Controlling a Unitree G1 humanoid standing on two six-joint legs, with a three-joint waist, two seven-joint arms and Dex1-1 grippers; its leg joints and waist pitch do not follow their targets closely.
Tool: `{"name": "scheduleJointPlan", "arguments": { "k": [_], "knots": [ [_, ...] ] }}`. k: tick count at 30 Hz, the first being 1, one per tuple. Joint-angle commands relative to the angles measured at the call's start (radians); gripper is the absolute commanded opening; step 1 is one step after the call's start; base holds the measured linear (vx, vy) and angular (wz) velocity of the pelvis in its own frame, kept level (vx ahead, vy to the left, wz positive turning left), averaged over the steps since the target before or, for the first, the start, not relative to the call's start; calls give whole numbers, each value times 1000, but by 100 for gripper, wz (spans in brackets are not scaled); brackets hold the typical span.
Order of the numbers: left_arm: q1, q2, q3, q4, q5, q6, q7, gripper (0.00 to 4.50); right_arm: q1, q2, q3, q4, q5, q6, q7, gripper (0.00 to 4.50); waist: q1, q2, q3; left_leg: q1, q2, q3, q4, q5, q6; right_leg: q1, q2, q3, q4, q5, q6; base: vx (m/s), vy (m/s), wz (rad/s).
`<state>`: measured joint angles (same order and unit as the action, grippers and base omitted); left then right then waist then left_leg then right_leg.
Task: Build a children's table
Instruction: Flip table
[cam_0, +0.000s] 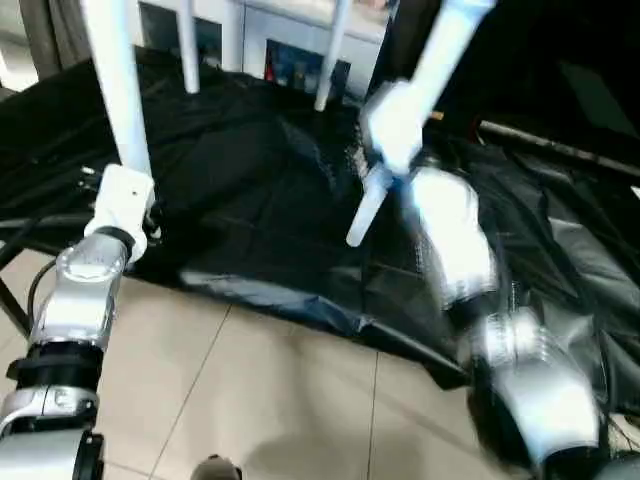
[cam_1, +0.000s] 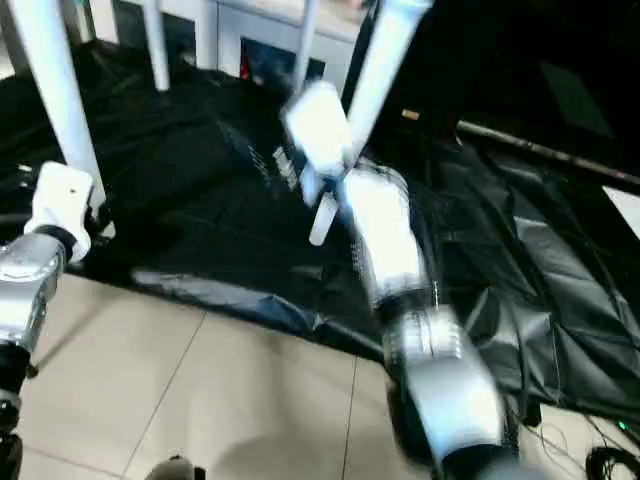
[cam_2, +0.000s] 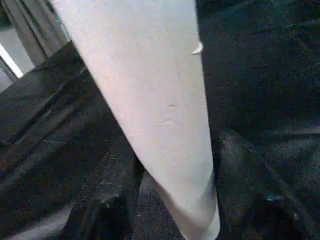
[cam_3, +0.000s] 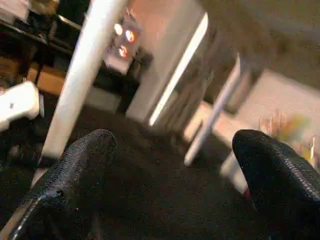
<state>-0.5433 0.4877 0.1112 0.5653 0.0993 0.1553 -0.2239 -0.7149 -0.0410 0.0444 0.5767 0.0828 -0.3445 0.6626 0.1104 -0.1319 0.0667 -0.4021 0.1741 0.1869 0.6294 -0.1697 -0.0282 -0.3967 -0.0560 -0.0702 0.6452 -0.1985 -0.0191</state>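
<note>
Four white table legs stand up from the black-covered bench (cam_0: 250, 200). The near-left leg (cam_0: 118, 90) is at 10 o'clock in the head view, two far legs (cam_0: 190, 45) (cam_0: 330, 60) are around 12, and the fourth leg (cam_0: 440, 50) at 1 o'clock leans to the right. I can't make out the tabletop against the dark cloth, so I can't tell whether any leg is seated.

The left end effector (cam_0: 128, 195) is at the foot of the near-left leg. The left wrist view has that leg right up against the camera, but I cannot tell whether it is clamped on the leg or apart.

The right end effector (cam_3: 175, 150) has its two black fingers (cam_3: 75, 160) wide apart with nothing between them. In the head view it sits just beside the leaning leg.

Risks, as I judge them:
- The leaning leg looks least secure. A brush from the right forearm or the open end effector could knock it out or topple it.
- If the left side lets go before the near-left leg is fully home, that leg may tip toward 9 o'clock.
- The bench edge is close, so a fallen leg could roll onto the tiled floor (cam_0: 250, 400) at 6 o'clock.
- The loose cloth could wrinkle and snag.
</note>
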Motion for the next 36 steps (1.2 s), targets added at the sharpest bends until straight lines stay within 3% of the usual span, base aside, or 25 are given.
{"name": "scheduleJointPlan", "arguments": {
  "k": [1, 4, 6, 7, 8, 9, 10, 11, 12, 13, 14, 15, 16, 19, 23, 24, 25, 26, 27, 28, 31, 32, 33, 34, 36],
  "knots": [
    [-13, -5, -28, 15, 12, -1, -7, 268, 63, -17, 0, -111, 29, 89, -2, 416, -9, 50, -70, 58, 72, -46, -107, -443, -124, 10, -104, 61, -88, -270, -131, 0, 0, 0],
    [-6, 0, -28, 25, 9, 5, -12, 288, 154, -26, 15, -214, 29, 160, -10, 416, -6, 46, -70, 53, 72, -45, -108, -399, -111, 17, -104, 62, -89, -248, -129, 0, 0, 0],
    [29, -3, -24, -10, 13, -6, 2, 307, 262, -45, 28, -330, 42, 241, -17, 416, -1, 66, -70, 53, 72, -49, -110, -411, -111, 18, -106, 62, -90, -242, -132, 0, 0, 0],
    [36, -5, -21, -18, 11, -6, 4, 314, 276, -48, 29, -345, 45, 254, -18, 416, -3, 57, -69, 52, 74, -49, -110, -411, -106, 19, -107, 62, -90, -237, -136, 0, 0, 0],
    [39, -6, -20, -22, 10, -6, 5, 314, 283, -49, 29, -352, 47, 260, -18, 416, -4, 58, -70, 51, 73, -49, -111, -412, -105, 21, -106, 61, -89, -241, -139, 0, 0, 0],
    [89, -35, 23, -95, -32, -22, 29, 314, 346, -63, 12, -410, 79, 314, -21, 416, 0, 86, -72, 53, 71, -53, -109, -425, -113, 19, -108, 61, -86, -241, -148, 0, 0, 0],
    [89, -35, 23, -95, -32, -22, 29, 314, 346, -63, 12, -410, 79, 314, -21, 416, 0, 71, -67, 45, 78, -51, -113, -401, -102, 24, -109, 60, -87, -200, -158, 0, 0, 0],
    [128, -69, 74, -156, -79, -22, 60, 314, 392, -72, -4, -459, 106, 364, -20, 416, 0, 89, -71, 51, 76, -50, -111, -429, -101, 22, -104, 61, -90, -192, -165, 0, 0, 0],
    [162, -90, 108, -206, -113, -33, 74, 314, 425, -84, -10, -493, 121, 397, -12, 416, -1, 83, -73, 48, 75, -50, -108, -421, -95, 29, -105, 60, -86, -177, -174, 0, 0, 0],
    [188, -103, 125, -241, -129, -53, 81, 314, 443, -93, -12, -507, 129, 414, -4, 416, 6, 99, -73, 47, 75, -53, -109, -416, -93, 31, -108, 60, -85, -167, -181, 0, 0, 0],
    [219, -117, 141, -280, -151, -80, 78, 314, 459, -99, -21, -516, 134, 439, -10, 416, 3, 87, -71, 40, 71, -47, -108, -392, -70, 35, -103, 60, -89, -156, -183, 0, 0, 0],
    [247, -126, 150, -311, -165, -95, 75, 314, 466, -103, -32, -512, 129, 452, -23, 416, 5, 98, -70, 42, 69, -47, -105, -394, -69, 32, -105, 60, -89, -175, -183, 0, 0, 0],
    [258, -127, 151, -322, -167, -98, 73, 314, 468, -104, -37, -507, 124, 454, -31, 416, 3, 91, -67, 42, 67, -44, -104, -399, -60, 30, -104, 61, -98, -228, -171, 0, 0, 0],
    [307, -130, 162, -352, -139, -123, 116, 314, 467, -110, -56, -496, 105, 462, -77, 416, 2, 104, -62, 47, 65, -49, -103, -428, -61, 25, -104, 61, -110, -348, -133, 0, 0, 0],
    [389, -197, 166, -541, -234, -75, 75, 314, 406, -99, -94, -417, 82, 477, -188, 416, -8, 108, -53, 55, 66, -58, -107, -513, -89, 17, -108, 53, -128, -518, -103, 0, 0, 0],
    [409, -208, 144, -596, -262, -49, 48, 314, 389, -100, -94, -398, 82, 477, -197, 416, -4, 107, -56, 66, 69, -60, -102, -532, -95, 11, -114, 55, -128, -530, -105, 0, 0, 0],
    [441, -228, 99, -688, -296, 5, 20, 314, 349, -98, -102, -347, 89, 474, -212, 416, -8, 98, -51, 57, 67, -61, -106, -538, -93, 15, -110, 50, -131, -541, -97, 0, 0, 0],
    [457, -239, 71, -738, -303, 40, 22, 317, 316, -90, -115, -303, 101, 476, -224, 433, -7, 105, -53, 59, 69, -63, -106, -547, -97, 15, -111, 49, -127, -542, -101, 0, 0, 0],
    [461, -240, 56, -763, -271, 43, 45, 317, 272, -78, -134, -241, 121, 458, -227, 433, -9, 98, -52, 64, 67, -60, -105, -565, -99, 8, -105, 46, -133, -539, -94, 0, 0, 0],
    [461, -240, 56, -763, -271, 43, 45, 318, 272, -78, -134, -241, 121, 458, -227, 443, -11, 104, -49, 69, 64, -62, -104, -587, -101, 4, -104, 44, -137, -541, -88, 0, 0, 0],
    [469, -251, 59, -801, -233, 55, 106, 318, 167, -57, -165, -98, 154, 413, -228, 450, -14, 99, -51, 60, 64, -65, -110, -582, -104, 15, -106, 39, -135, -536, -71, 0, 0, 0],
    [481, -261, 77, -833, -225, 63, 129, 318, 78, -53, -167, 26, 141, 369, -229, 450, -17, 105, -54, 59, 65, -68, -110, -590, -110, 19, -109, 32, -131, -523, -79, 0, 0, 0],
    [481, -261, 77, -833, -225, 63, 129, 318, 78, -53, -167, 26, 141, 369, -229, 450, -22, 102, -54, 55, 65, -70, -111, -589, -112, 25, -110, 27, -131, -508, -84, 0, 0, 0],
    [508, -250, 70, -895, -217, 128, 123, 318, -29, -51, -178, 182, 140, 334, -215, 450, -24, 103, -57, 55, 67, -71, -110, -597, -117, 23, -112, 25, -123, -482, -97, 0, 0, 0],
    [546, -234, 60, -985, -247, 190, 99, 318, -131, -62, -180, 338, 109, 299, -258, 450, -22, 98, -45, 50, 67, -73, -112, -607, -114, 21, -116, 23, -123, -496, -103, 0, 0, 0]
  ]
}}
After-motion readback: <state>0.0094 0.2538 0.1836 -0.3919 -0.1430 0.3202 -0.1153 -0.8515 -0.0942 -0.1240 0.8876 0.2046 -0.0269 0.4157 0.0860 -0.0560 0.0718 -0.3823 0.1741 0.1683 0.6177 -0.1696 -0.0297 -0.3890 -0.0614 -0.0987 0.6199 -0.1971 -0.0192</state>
